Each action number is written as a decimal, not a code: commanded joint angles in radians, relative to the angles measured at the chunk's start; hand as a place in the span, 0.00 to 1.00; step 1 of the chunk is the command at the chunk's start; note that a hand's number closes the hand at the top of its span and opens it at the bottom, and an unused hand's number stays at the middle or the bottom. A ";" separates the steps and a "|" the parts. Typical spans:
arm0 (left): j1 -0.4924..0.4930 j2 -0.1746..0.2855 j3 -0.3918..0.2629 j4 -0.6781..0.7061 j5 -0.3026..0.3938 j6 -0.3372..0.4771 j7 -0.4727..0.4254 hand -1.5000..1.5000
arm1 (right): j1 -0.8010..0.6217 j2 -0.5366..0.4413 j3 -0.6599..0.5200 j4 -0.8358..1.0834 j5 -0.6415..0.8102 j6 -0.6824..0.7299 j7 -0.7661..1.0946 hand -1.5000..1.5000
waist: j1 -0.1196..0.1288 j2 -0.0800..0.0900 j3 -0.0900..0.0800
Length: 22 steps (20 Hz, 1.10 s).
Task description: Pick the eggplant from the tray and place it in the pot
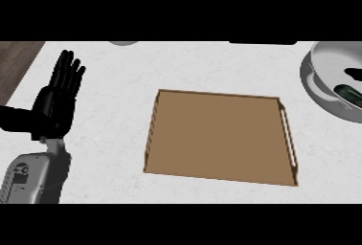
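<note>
A single view from the robot's head looks steeply down on the desk (113,67), fairly near; the tray (219,136) fills the middle, the right edge cuts the pot (316,90), and the left hand (55,103) stands at the left

Eggplant (351,94) in pot (316,82), right and behind tray (219,139)

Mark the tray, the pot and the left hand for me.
tray (219,136): head view, bare floor.
pot (310,80): head view, left wall.
left hand (53,106): head view, palm.
</note>
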 commanded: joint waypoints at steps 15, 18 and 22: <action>0.037 0.030 0.023 -0.059 0.002 -0.007 0.048 0.50 | 0.255 -0.019 -0.312 -0.238 -0.499 0.099 -0.488 0.00 | -0.035 -0.016 -0.003; 0.043 -0.018 -0.011 -0.053 -0.035 0.038 0.042 0.50 | 0.328 -0.039 -0.334 -0.260 -0.552 0.139 -0.508 0.00 | -0.041 -0.018 -0.003; 0.058 -0.021 -0.003 -0.062 -0.024 0.022 0.016 0.50 | 0.398 -0.018 -0.296 -0.374 -0.598 0.142 -0.452 0.00 | -0.042 -0.019 -0.005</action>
